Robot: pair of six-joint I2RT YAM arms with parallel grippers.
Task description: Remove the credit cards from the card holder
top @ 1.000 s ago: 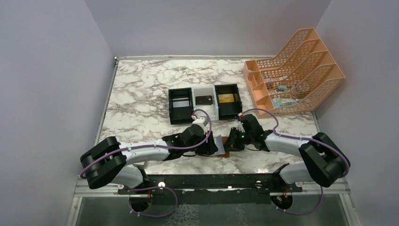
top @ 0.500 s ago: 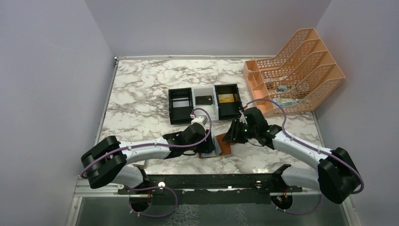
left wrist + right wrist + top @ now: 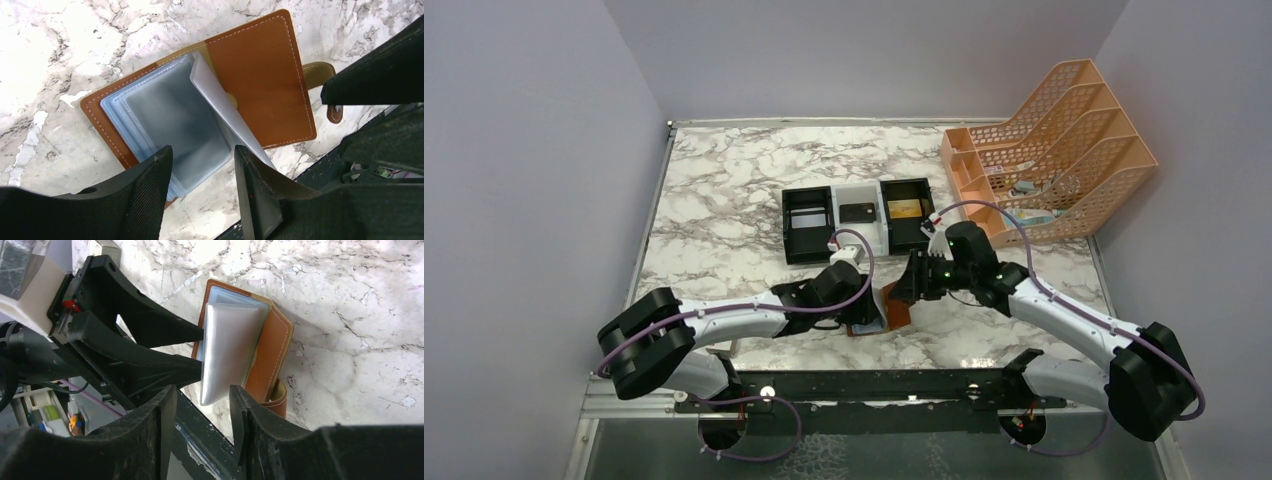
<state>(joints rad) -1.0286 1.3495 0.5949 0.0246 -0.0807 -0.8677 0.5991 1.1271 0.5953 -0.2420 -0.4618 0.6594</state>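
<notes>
The brown leather card holder [image 3: 260,80] lies open on the marble near the table's front edge; it also shows in the top view [image 3: 894,312] and the right wrist view [image 3: 274,350]. Its pale blue-grey pockets [image 3: 165,120] are stacked on the left half, and one clear leaf [image 3: 230,350] stands up from the spine. I cannot tell the credit cards apart from the pockets. My left gripper [image 3: 202,170] is open, its fingers straddling the near edge of the pocket stack. My right gripper [image 3: 202,410] is open and empty, hovering just above the raised leaf.
A black-and-white three-compartment tray [image 3: 810,238] stands behind the wallet, with a gold card [image 3: 905,209] in its right bay. An orange file rack [image 3: 1049,150] stands at the back right. The black front rail [image 3: 864,385] runs right below the wallet.
My right gripper has left the wallet's right edge and moved up over it. A pocket leaf now stands up. The left arm has barely moved.
</notes>
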